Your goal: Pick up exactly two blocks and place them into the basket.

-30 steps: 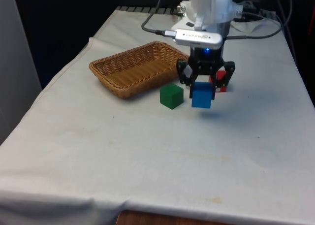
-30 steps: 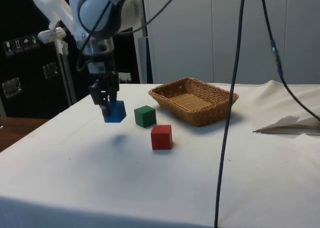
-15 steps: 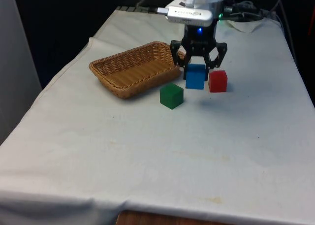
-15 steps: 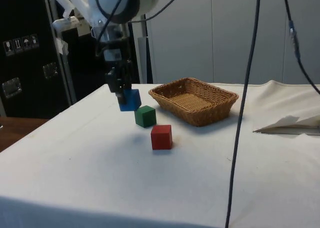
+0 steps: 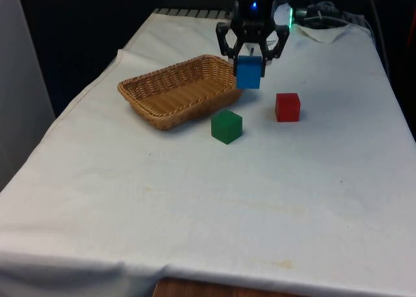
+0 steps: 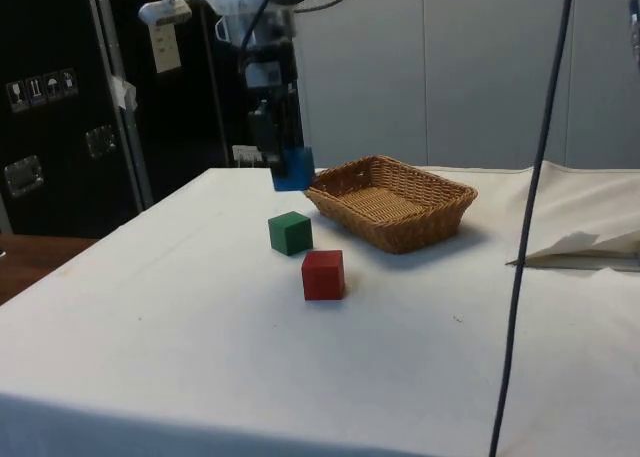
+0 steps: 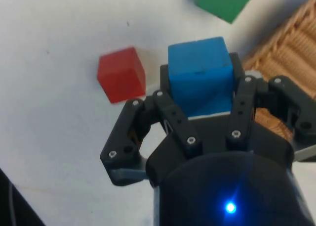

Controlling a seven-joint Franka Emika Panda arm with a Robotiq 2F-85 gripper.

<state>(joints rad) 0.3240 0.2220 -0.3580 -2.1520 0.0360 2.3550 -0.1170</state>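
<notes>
Blue block (image 5: 248, 72) clamped between jaws

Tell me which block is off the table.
The blue block, held in the pincer near the basket. The green block and red block sit on the cloth.

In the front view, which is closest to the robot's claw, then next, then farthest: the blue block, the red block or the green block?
1. Blue cube block: held in the gripper, beside the woven wicker basket.
2. Red cube block: on the cloth, toward the front view's right.
3. Green cube block: nearer the camera, slightly farther.
</notes>
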